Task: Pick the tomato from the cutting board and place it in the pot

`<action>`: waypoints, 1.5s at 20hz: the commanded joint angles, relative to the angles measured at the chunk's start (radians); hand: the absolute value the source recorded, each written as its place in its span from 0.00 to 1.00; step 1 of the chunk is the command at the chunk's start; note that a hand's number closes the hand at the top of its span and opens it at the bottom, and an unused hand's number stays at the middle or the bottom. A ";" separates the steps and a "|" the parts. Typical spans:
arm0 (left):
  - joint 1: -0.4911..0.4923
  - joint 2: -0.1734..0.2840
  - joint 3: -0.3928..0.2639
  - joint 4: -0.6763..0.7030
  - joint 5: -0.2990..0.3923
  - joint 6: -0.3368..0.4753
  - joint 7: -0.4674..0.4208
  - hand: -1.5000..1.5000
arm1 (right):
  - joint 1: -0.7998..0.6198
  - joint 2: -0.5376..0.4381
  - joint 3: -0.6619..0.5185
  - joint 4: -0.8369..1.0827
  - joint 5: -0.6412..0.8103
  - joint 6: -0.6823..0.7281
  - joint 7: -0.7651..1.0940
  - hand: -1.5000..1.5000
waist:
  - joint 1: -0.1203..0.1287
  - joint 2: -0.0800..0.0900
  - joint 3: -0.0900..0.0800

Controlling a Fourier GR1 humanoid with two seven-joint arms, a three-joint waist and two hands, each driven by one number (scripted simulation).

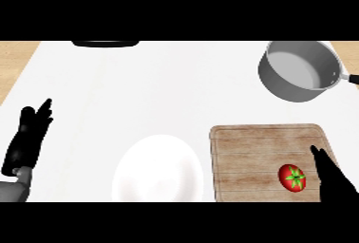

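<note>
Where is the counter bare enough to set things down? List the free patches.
Free: the wide stretch between the left robot hand, the white plate and the pot; also the cutting board's left half. Crowded: the board's right side, where the right robot hand is beside the tomato.

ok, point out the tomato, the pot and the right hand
tomato (293, 177): head view, on its red skin by the green stem
pot (279, 83): head view, on its grey outer wall
right hand (332, 174): head view, on its straight fingers beside the tomato
</note>
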State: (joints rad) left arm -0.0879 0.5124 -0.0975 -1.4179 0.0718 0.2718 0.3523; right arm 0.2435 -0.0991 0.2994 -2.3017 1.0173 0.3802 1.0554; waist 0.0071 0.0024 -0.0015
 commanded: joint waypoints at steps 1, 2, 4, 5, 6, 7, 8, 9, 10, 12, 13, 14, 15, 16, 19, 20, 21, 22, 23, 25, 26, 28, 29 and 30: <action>-0.035 -0.038 -0.029 0.010 -0.041 0.012 0.038 0.50 | -0.064 0.035 -0.051 0.083 -0.012 0.077 0.106 0.00 | -0.006 0.000 0.001; -0.017 -0.021 0.007 0.004 -0.024 0.006 0.014 0.50 | -0.113 0.069 -0.037 0.096 -0.004 0.117 0.155 0.00 | 0.001 0.000 0.001; -0.006 -0.010 0.028 0.024 -0.018 -0.019 -0.007 0.50 | -0.092 0.041 -0.107 0.147 -0.024 0.092 0.071 0.00 | -0.004 -0.001 0.001; -0.009 -0.016 0.024 -0.020 -0.014 -0.031 0.013 0.50 | -0.091 0.045 -0.110 0.118 -0.027 0.112 0.078 0.00 | -0.005 -0.002 0.001; -0.013 -0.024 0.026 0.033 -0.028 -0.029 -0.024 0.50 | -0.066 0.027 -0.167 0.157 -0.056 0.085 0.018 0.00 | -0.008 -0.001 0.001; -0.025 -0.029 0.024 -0.002 -0.033 -0.026 0.027 0.50 | -0.053 0.051 -0.105 0.160 -0.003 0.069 0.036 0.00 | -0.008 -0.002 0.002; -0.020 -0.042 0.026 0.012 -0.048 -0.016 0.009 0.50 | -0.075 0.048 -0.136 0.173 -0.022 0.090 0.027 0.00 | -0.007 -0.002 0.001; 0.031 0.006 0.057 -0.037 -0.035 -0.050 0.016 0.50 | -0.032 0.057 -0.114 0.177 0.006 0.041 0.000 0.00 | -0.005 -0.003 0.002; -0.042 0.012 0.073 0.001 -0.023 -0.064 0.074 0.50 | -0.097 0.063 -0.148 0.265 0.005 0.020 -0.022 0.00 | -0.006 -0.002 0.002; 0.014 -0.065 0.055 0.047 -0.063 -0.050 -0.051 0.50 | -0.087 0.073 -0.114 0.275 0.040 0.000 -0.042 0.00 | -0.007 -0.002 0.001; -0.046 -0.068 0.058 0.006 -0.082 -0.030 0.061 0.50 | -0.054 0.062 -0.123 0.238 0.034 0.007 -0.056 0.00 | -0.010 -0.003 0.002; 0.014 -0.063 0.050 -0.030 -0.085 -0.040 0.024 0.50 | -0.087 0.097 -0.032 0.298 0.103 -0.051 0.002 0.00 | -0.005 -0.003 0.002; -0.057 -0.070 0.070 0.048 -0.101 -0.048 0.039 0.50 | -0.135 0.052 -0.179 0.327 0.022 -0.009 -0.091 0.00 | -0.009 -0.002 0.002; 0.017 -0.119 0.041 0.013 -0.121 -0.020 -0.002 0.50 | -0.087 0.068 -0.124 0.316 0.059 -0.029 -0.085 0.00 | -0.008 -0.003 0.002; -0.054 -0.077 0.103 0.056 -0.100 -0.094 0.005 0.50 | -0.123 0.087 -0.121 0.304 0.075 0.026 -0.031 0.00 | -0.009 -0.003 0.001; -0.034 -0.058 0.104 -0.030 -0.097 -0.080 0.093 0.50 | -0.076 0.066 -0.155 0.355 0.075 -0.044 -0.097 0.00 | -0.008 -0.003 0.002; -0.004 -0.083 0.115 0.017 -0.092 -0.096 -0.004 0.50 | -0.066 0.077 -0.133 0.297 0.081 0.012 -0.049 0.00 | -0.009 -0.003 0.001; 0.018 -0.031 0.166 0.057 -0.039 -0.159 -0.061 0.50 | -0.180 0.066 -0.234 0.333 0.013 0.072 -0.045 0.00 | -0.004 -0.002 0.001; -0.012 -0.096 0.108 0.044 -0.112 -0.083 -0.014 0.50 | -0.098 0.078 -0.188 0.384 0.053 -0.002 -0.078 0.00 | -0.008 -0.002 0.002; 0.017 -0.076 0.138 0.049 -0.098 -0.129 -0.061 0.50 | -0.103 0.070 -0.226 0.381 0.022 0.013 -0.096 0.00 | -0.008 -0.002 0.001; -0.017 -0.086 0.134 -0.006 -0.102 -0.119 0.031 0.50 | -0.128 0.062 -0.240 0.374 0.016 0.052 -0.079 0.00 | -0.007 -0.003 0.002; -0.039 -0.134 0.101 0.025 -0.165 -0.070 0.034 0.50 | -0.072 0.061 -0.228 0.403 0.017 0.001 -0.137 0.00 | -0.011 -0.002 0.002; -0.037 -0.121 0.126 0.001 -0.157 -0.096 0.054 0.50 | -0.046 0.087 -0.195 0.367 0.049 -0.025 -0.107 0.00 | -0.010 -0.003 0.002; -0.012 -0.145 0.127 0.008 -0.157 -0.104 0.027 0.50 | -0.043 0.092 -0.181 0.344 0.036 0.007 -0.100 0.00 | -0.009 -0.003 0.001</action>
State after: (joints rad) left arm -0.1025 0.4033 0.0224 -1.4134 -0.0587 0.1745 0.3788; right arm 0.1718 -0.0219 0.0992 -1.9406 1.0543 0.3786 0.9250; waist -0.0016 -0.0003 0.0002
